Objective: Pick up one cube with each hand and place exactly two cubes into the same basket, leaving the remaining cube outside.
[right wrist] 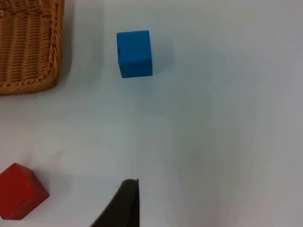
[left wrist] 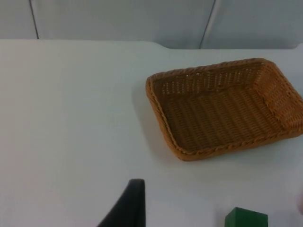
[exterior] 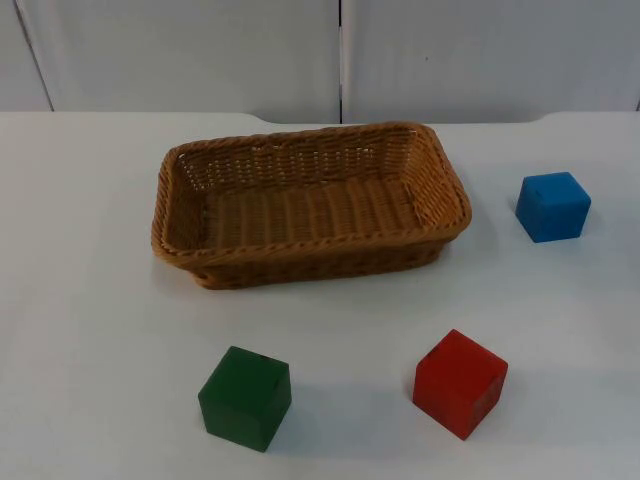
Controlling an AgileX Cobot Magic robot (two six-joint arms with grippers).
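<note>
Nothing is done yet, by the look of it: the wicker basket [exterior: 310, 205] sits empty at upper centre of the top view. All three cubes rest on the white surface [exterior: 90, 330]: green cube [exterior: 245, 397] lower left, red cube [exterior: 459, 383] lower right, blue cube [exterior: 552, 206] at right. Each wrist view shows one black fingertip; whether either hand is apart or together, I cannot tell. Both picks and both placements remain.

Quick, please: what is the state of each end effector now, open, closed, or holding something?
Left end effector: above the table near the green cube, holding nothing; open or closed cannot be told.
Right end effector: above the table between blue cube and red cube, holding nothing; cannot be told.
</note>
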